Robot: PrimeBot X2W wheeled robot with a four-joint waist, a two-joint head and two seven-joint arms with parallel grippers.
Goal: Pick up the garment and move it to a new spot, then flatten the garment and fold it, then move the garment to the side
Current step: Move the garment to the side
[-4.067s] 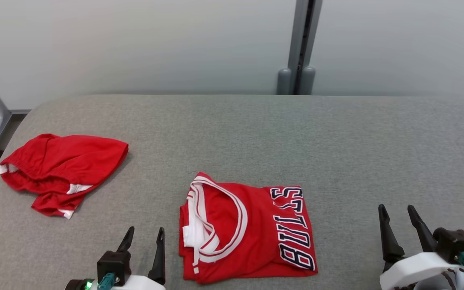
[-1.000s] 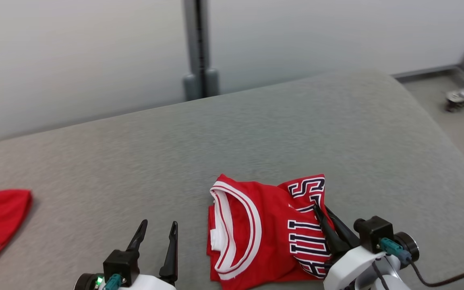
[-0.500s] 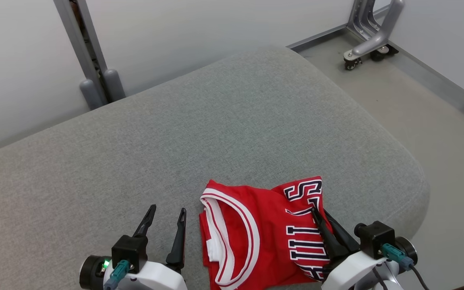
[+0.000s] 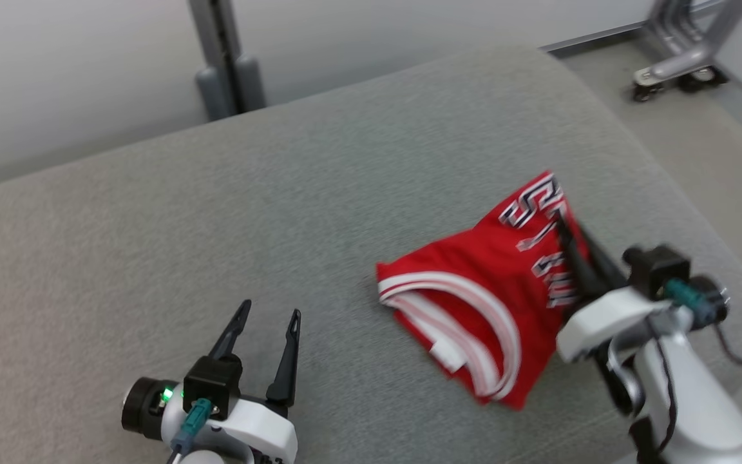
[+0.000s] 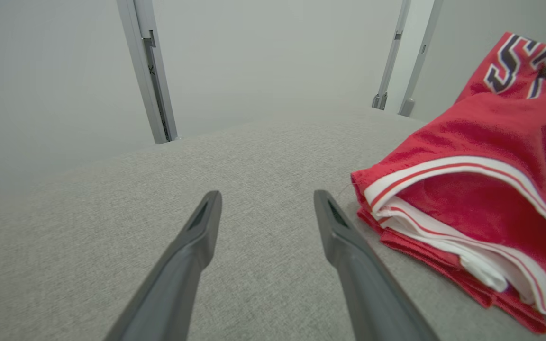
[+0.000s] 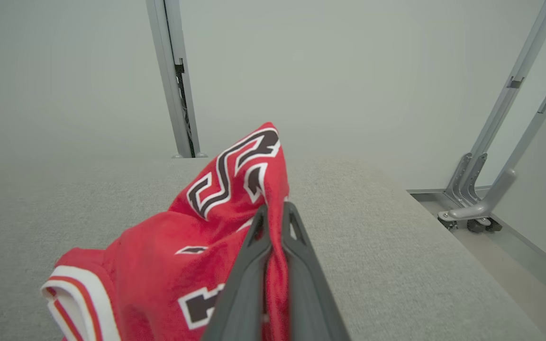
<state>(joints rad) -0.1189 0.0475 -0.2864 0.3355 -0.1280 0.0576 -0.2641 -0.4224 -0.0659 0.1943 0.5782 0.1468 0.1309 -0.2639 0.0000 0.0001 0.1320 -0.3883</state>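
head view: right claw clamped on the red jersey on the grey counter; left claw spread wide, empty.

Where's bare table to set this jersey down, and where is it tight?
Bare grey table runs from the open left gripper back to the wall post, left of the jersey. Tight by the right gripper: the table's rounded right edge is close.

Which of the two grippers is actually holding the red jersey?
The right gripper, pinched shut on the lettered edge of the red jersey. The left gripper stands open beside the jersey, holding nothing.
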